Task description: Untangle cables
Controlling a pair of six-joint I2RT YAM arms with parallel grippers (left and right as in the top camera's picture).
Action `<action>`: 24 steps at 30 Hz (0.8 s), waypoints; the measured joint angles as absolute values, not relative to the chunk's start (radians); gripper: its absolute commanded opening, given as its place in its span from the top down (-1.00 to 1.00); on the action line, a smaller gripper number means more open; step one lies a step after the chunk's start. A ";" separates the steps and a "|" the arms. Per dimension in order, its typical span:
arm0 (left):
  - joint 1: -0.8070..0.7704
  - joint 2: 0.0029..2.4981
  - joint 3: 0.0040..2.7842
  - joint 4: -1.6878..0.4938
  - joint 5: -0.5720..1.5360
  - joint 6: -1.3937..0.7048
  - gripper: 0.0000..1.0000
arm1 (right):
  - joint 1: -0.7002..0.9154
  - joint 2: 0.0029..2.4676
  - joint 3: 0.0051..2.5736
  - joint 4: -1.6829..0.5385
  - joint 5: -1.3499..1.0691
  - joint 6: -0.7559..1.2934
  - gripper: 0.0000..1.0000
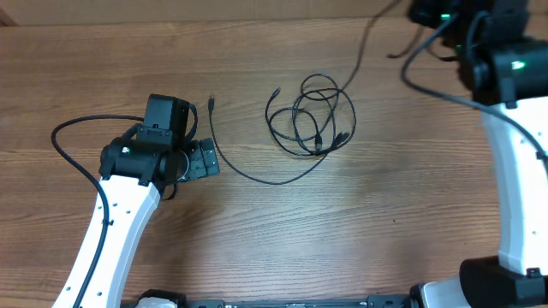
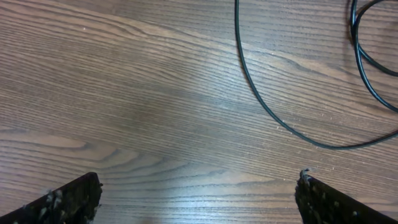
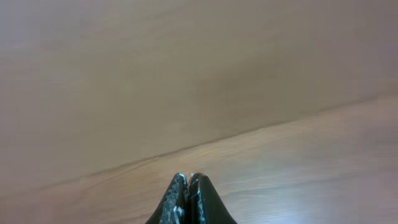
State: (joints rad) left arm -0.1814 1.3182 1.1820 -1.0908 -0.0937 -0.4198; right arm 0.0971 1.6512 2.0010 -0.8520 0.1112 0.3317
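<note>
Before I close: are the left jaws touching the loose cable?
Apart. The left wrist view shows bare table between the cable and the left gripper, whose jaws are open.

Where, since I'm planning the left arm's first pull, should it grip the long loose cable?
Probably the loose cable on its curved stretch beside the left gripper, from above, jaws across the cord: there it lies flat and alone, clear of the tangle.
</note>
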 measured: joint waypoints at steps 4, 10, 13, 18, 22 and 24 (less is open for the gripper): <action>-0.181 1.318 1.182 -1.091 -0.094 -0.420 -0.99 | -0.046 1.651 2.001 -0.923 0.167 0.320 0.93; -0.181 1.318 1.182 -1.091 -0.094 -0.420 -0.99 | -0.239 1.657 2.001 -1.025 0.199 0.313 0.93; -0.181 1.318 1.182 -1.091 -0.094 -0.420 -0.99 | -0.318 1.672 2.001 -1.065 0.206 0.313 0.93; -0.181 1.318 1.182 -1.091 -0.094 -0.420 -0.99 | -0.395 1.730 2.001 -1.155 0.248 0.335 0.93; -0.181 1.318 1.182 -1.091 -0.094 -0.420 -0.99 | -0.410 1.794 2.001 -1.228 0.268 0.353 0.54; -0.181 1.318 1.182 -1.091 -0.094 -0.420 -0.99 | -0.410 1.821 2.001 -1.261 0.268 0.358 -0.11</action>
